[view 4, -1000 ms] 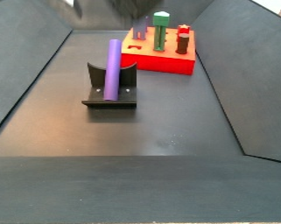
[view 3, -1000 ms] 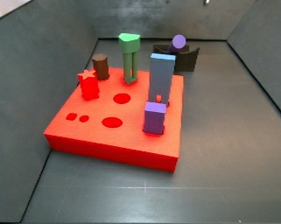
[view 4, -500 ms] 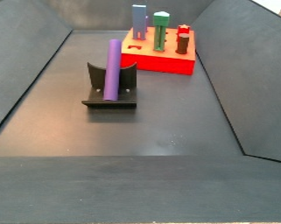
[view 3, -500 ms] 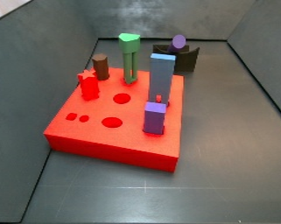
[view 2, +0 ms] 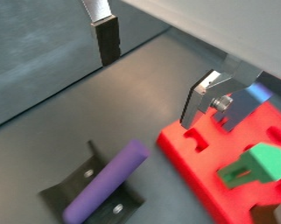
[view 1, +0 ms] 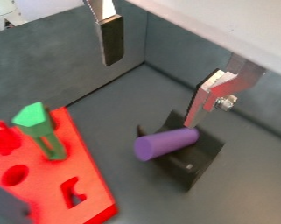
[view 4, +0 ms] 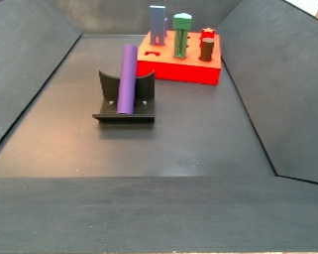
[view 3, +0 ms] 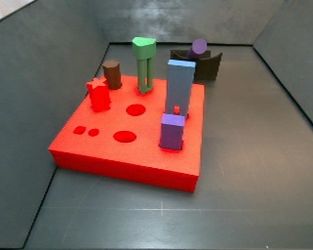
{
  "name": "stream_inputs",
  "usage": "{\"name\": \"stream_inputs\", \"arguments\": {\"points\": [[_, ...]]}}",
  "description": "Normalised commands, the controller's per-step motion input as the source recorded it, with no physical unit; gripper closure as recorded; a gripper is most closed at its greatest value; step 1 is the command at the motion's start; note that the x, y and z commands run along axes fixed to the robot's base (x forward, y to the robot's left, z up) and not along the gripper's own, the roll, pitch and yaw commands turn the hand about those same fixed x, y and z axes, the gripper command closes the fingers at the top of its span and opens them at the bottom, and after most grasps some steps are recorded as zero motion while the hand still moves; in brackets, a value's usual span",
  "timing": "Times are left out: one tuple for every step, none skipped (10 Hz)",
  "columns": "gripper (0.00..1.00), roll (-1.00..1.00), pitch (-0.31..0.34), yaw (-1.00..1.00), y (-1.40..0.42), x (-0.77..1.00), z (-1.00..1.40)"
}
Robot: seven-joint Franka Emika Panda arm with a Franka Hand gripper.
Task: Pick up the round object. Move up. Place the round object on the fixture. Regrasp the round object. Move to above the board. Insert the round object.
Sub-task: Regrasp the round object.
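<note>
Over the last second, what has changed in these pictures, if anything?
A blurred part of the arm at the top edge of a side view a second ago has gone out of frame. The purple peg stays leaning on the fixture, untouched. The gripper hangs open above it. The board and its pegs are unchanged.

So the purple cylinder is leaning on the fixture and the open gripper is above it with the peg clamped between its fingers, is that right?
Not quite. The purple cylinder does lean on the fixture, and the gripper is open above it, but nothing is clamped: both wrist views show bare fingers clear of the peg.
</note>
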Motion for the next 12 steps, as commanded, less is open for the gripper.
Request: {"name": "stream_inputs", "arguments": {"points": [[0.00, 1.00, -0.010, 0.03, -0.02, -0.01, 0.01], [0.00, 1.00, -0.007, 0.03, -0.02, -0.01, 0.01], [0.00, 1.00, -0.001, 0.03, -0.02, 0.00, 0.01], [0.00, 1.00, 0.006, 0.03, -0.02, 0.02, 0.00], [0.00, 1.00, 0.016, 0.04, -0.02, 0.03, 0.00], [0.00, 1.00, 0.024, 0.04, -0.03, 0.03, 0.00], [0.00, 1.00, 0.042, 0.04, -0.03, 0.05, 0.00], [0.00, 1.00, 0.052, 0.05, -0.03, 0.06, 0.00], [0.00, 1.00, 0.086, 0.06, -0.04, 0.08, 0.00], [0.00, 1.00, 0.104, 0.07, -0.04, 0.08, 0.00], [0.00, 1.00, 0.145, 0.10, -0.04, 0.09, -0.01], [0.00, 0.95, 0.166, 0.12, -0.04, 0.10, -0.01]]}}
